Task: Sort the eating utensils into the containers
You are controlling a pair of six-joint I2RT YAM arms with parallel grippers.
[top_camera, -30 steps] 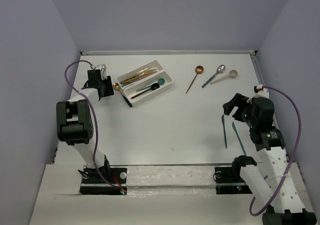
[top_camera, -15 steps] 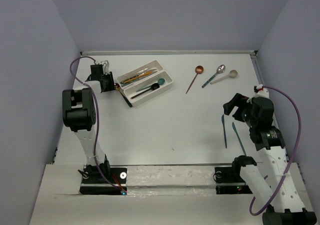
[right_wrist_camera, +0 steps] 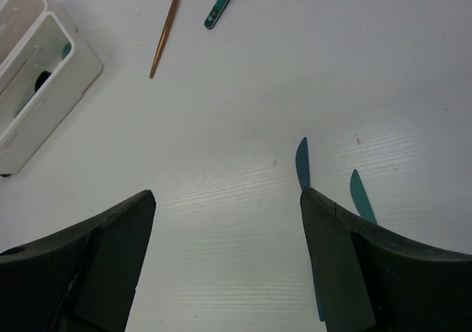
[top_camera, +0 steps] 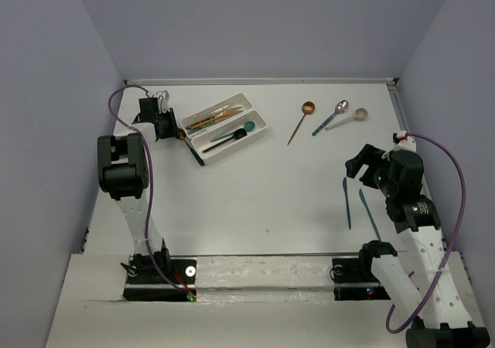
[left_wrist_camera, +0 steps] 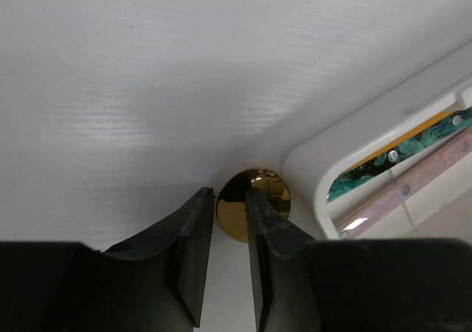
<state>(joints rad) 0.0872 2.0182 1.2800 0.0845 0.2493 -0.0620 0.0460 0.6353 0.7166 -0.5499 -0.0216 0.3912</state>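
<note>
Left wrist camera looks down on the gold spoon (left_wrist_camera: 258, 199): a round, polished bowl lying on the table just outside the rounded corner of the white trays (left_wrist_camera: 346, 147). The left gripper (left_wrist_camera: 228, 199) has its black fingers (left_wrist_camera: 193, 236) only a narrow gap apart. The bowl sits at their tips, partly under one of them, and I cannot tell whether it is clamped.

From above, the two trays (top_camera: 265, 131) sit side by side at an angle. They hold an orange-handled knife (top_camera: 203, 121) and dark-handled pieces, with the gold spoon's dark handle (top_camera: 196, 155) poking off their near left end. To the right of the trays lie a copper spoon (top_camera: 300, 121), a teal-handled silver spoon (top_camera: 331, 117) and a cream spoon (top_camera: 348, 119). Two teal knives (top_camera: 347, 201) lie well apart from the trays, near the right gripper (top_camera: 360, 166), whose jaws are spread wide and hold nothing.

The table (top_camera: 263, 185) is white (faint wood grain shows up close), boxed in by plain lavender walls (top_camera: 255, 23).
</note>
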